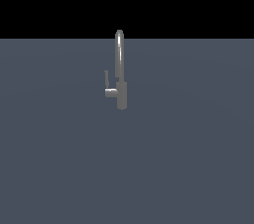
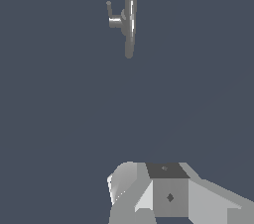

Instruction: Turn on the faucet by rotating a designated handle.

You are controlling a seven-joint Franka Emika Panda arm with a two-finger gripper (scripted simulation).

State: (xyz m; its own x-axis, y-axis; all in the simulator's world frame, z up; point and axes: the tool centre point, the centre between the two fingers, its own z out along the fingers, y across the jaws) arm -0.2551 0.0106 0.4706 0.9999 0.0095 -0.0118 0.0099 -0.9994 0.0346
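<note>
Faucet, tall and slim, upright mid-table; handle, a thin lever raised off a short stub on the exterior view's left of the body. End effector well apart from both, glimpsed only in the wrist view; fingers out of sight, so open or closed impossible to tell. Likely risks: catching the spout instead of the small lever, or slipping off so thin a bar. Table plain blue-grey, matte; black backdrop beyond.
</note>
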